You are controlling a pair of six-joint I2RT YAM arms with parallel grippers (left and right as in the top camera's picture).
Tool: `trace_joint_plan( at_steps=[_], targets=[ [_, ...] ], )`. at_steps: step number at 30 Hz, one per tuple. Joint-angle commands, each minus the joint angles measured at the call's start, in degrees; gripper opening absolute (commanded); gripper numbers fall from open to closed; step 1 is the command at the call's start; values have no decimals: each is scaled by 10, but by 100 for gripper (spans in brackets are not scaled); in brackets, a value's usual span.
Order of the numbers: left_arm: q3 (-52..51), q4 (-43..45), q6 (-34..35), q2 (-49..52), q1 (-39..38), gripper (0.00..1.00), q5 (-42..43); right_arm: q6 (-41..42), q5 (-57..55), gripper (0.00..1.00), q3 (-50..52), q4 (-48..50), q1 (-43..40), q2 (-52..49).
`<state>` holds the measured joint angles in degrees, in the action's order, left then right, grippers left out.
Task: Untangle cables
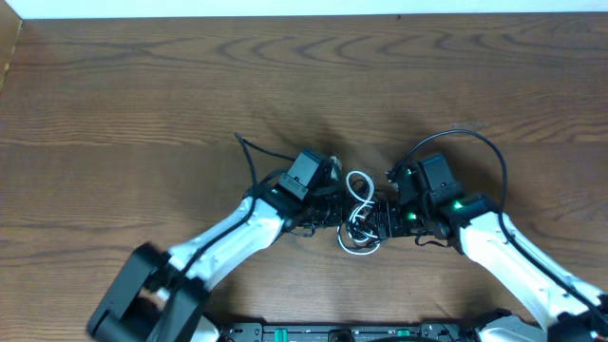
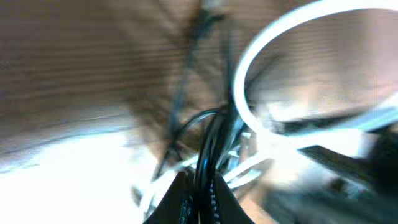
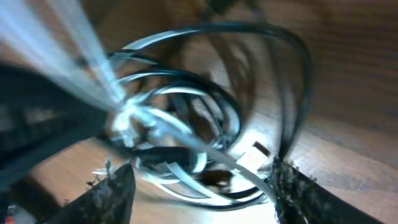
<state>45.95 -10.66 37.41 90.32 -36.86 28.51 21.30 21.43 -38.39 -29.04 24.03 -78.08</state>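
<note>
My left gripper (image 2: 200,190) is clamped tight on strands of the black cable (image 2: 210,143) at the tangle's left edge. The tangle lies between both grippers, with the white cable (image 1: 359,183) looping far to near. My right gripper (image 3: 202,186) stands wide, straddling it and gripping nothing. The surface (image 1: 142,95) gives room left, right and far.

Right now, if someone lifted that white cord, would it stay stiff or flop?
Probably floppy: the white cord lies in loose curls. Likely light, being so thin. It may drag the black cord along, since they're tangled.
</note>
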Motion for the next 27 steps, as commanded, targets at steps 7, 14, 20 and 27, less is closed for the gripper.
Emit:
trace_joint_plan(
  at_steps=[7,14,20,27],
  targets=[
    [-2,3,-31,-127,2,8,62,-3,-69,36,4,-1,3,-61],
    [-2,-10,-63,-137,2,7,92,15,-91,11,4,-6,3,-64],
    [-2,-82,-109,-137,15,8,30,75,-176,1,4,-51,3,-64],
    [-2,-131,-123,-137,31,8,-9,90,-176,13,4,-55,3,-64]
  ],
)
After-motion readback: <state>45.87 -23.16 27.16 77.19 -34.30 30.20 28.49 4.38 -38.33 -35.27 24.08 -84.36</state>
